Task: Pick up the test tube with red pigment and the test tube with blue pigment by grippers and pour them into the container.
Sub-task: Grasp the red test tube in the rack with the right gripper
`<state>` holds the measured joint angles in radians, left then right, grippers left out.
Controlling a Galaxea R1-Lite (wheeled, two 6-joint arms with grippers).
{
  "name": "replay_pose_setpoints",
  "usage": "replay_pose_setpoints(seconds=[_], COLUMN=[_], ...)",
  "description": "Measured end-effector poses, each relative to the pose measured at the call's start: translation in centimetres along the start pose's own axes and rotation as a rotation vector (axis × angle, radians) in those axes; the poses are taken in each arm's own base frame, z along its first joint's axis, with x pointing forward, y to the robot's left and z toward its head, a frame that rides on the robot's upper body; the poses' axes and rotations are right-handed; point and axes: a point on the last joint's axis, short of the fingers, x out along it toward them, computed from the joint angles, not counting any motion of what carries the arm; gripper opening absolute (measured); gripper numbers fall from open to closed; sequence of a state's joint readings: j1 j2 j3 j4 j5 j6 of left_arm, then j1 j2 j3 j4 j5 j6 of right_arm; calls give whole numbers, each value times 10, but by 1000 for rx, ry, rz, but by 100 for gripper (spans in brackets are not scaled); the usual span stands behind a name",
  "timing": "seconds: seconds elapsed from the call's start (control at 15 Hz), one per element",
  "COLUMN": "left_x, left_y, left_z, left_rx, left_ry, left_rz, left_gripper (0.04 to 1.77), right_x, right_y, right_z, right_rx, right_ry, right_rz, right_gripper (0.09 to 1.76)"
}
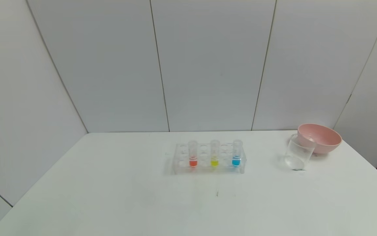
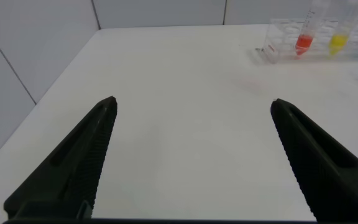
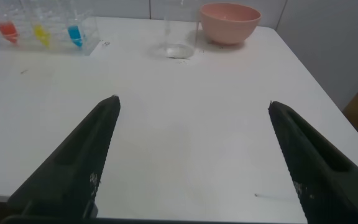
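Pink bowl (image 1: 321, 137) touching container (image 1: 299, 152).

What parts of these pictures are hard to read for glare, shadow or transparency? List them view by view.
Head view: even, soft light; the container is nearly invisible glass against the white table, with only a faint shadow at its base. Left wrist view: the open left pincer looms dark in the foreground; the tube rack is cut by the frame edge. Right wrist view: the open right pincer likewise; the container's walls barely show.
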<state>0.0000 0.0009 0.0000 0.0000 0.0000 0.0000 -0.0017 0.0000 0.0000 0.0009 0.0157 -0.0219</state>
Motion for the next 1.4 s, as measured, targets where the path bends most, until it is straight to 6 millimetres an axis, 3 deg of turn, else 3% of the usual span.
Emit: replay_pose_setpoints(seconds=[0.8,1.13,1.4], left_x=[0,0,0], left_y=[0,0,0], left_z=[0,0,0], left_rx=[0,0,0], left_ry=[0,0,0], left_rz=[0,0,0], left_gripper=[176,176,176], right_x=[-1,0,33], right_y=[0,-1,-3], right_z=[2,50,97], right_rx=[9,35,63], right_ry=[-7,-47,-73], right_rz=[-7,2,6], right_gripper=[171,171,171])
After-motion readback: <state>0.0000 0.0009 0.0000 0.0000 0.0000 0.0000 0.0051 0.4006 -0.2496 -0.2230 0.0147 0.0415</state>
